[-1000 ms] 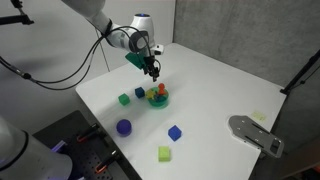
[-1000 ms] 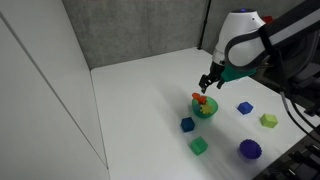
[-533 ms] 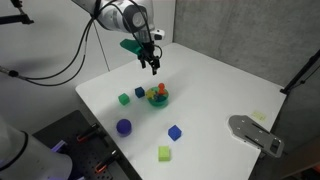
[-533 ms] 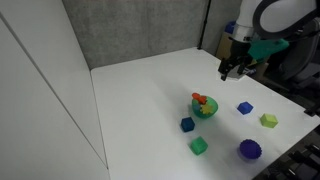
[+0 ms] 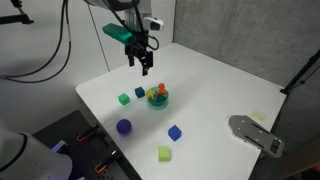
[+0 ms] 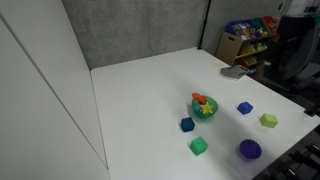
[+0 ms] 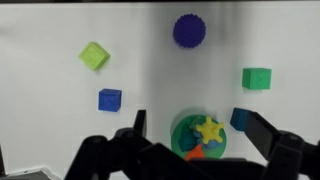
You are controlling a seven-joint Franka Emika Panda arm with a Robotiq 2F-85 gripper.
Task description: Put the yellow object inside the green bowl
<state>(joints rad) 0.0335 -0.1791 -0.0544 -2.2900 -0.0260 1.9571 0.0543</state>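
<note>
The yellow object (image 7: pixel 209 130), a small star-shaped piece, lies inside the green bowl (image 7: pixel 177 135) on top of blue and orange pieces. The bowl stands on the white table in both exterior views (image 5: pixel 160 104) (image 6: pixel 205 114). My gripper (image 5: pixel 146 68) hangs well above the table, up and back from the bowl. In the wrist view the gripper (image 7: pixel 190 115) is open and empty, with its two black fingers framing the bowl far below. The gripper is at the upper right in the exterior view from the wall side.
A dark blue cube (image 7: pixel 241 119) sits right beside the bowl. A green cube (image 7: pixel 257 77), a blue cube (image 7: pixel 110 99), a purple ball (image 7: pixel 189 31) and a pale yellow-green cube (image 7: pixel 94 55) are scattered on the table. A grey object (image 5: pixel 255 133) lies at the table's edge.
My gripper has risen from just over the bowl and moved back, away from it. It is still in both exterior views. The yellow object stays in the bowl.
</note>
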